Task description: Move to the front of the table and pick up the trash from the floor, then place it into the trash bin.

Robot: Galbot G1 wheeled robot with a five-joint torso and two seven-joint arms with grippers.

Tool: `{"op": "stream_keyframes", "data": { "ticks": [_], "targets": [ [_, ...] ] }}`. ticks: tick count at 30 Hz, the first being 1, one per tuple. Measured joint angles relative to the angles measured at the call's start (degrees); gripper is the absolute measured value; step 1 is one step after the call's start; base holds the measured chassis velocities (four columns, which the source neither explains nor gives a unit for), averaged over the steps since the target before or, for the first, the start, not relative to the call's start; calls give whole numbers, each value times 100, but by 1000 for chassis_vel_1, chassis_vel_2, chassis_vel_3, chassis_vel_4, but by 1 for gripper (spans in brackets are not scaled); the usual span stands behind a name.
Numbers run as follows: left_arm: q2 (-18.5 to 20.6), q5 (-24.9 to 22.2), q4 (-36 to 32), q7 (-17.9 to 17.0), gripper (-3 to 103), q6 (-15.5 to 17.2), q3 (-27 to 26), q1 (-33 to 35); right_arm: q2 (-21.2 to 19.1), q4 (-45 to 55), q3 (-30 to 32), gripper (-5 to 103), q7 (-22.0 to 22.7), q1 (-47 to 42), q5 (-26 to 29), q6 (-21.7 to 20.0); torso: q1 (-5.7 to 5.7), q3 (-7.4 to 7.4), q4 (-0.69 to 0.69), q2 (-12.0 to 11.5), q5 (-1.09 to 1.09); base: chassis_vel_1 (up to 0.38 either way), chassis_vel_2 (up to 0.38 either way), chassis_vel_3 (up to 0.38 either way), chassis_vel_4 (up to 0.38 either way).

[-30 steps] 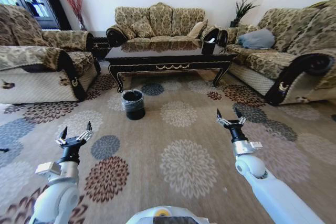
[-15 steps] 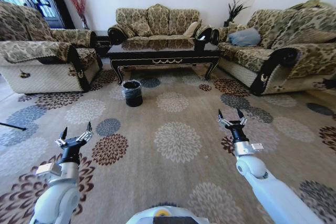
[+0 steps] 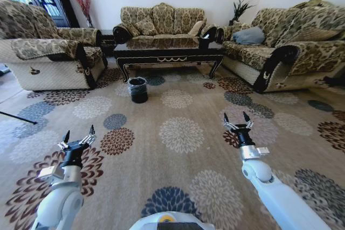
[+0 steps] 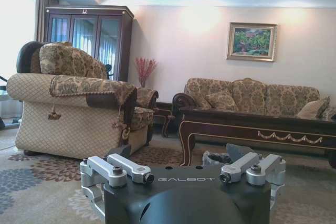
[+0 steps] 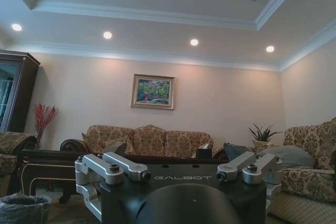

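The table (image 3: 170, 52) stands far ahead across the floor (image 3: 178, 154), dark and glossy with a gold ornament on its rail, in front of the middle sofa. Before its left end on the carpet sits the trash bin (image 3: 138, 89), small, black and lined with a clear bag. No trash is in view on the carpet. My left gripper (image 3: 79, 131) is held up low on the left, open and empty. Opposite it on the right, my right gripper (image 3: 235, 116) is also open and empty. The left wrist view takes in the table (image 4: 252, 124) and bin (image 4: 216, 158) beyond the left gripper (image 4: 184, 174).
Patterned sofas (image 3: 51, 57) (image 3: 280, 52) flank the table left and right, with a third (image 3: 161, 22) behind it. Wide carpet lies between me and the table. A thin dark rod (image 3: 16, 117) lies at the left edge.
The whole picture has shifted, so the camera has moved: table, bin and sofas now look smaller and higher, with more carpet in front. Both arms hold the same pose.
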Motion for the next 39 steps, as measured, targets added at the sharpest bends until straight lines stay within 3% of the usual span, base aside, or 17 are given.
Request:
{"op": "stream_keyframes", "data": {
  "ticks": [20,39],
  "targets": [
    [-34,101,-66,77,100,-15,55,46,0,53,122,100,-113,-198,-50,38,3,3,1,-1,0,-6,3,5,-2],
    [-66,291,62,216,100,-308,-37,55,-6,72,142,100,-115,-206,-41,82,3,12,1,13,0,0,0,0,0]
  ]
}}
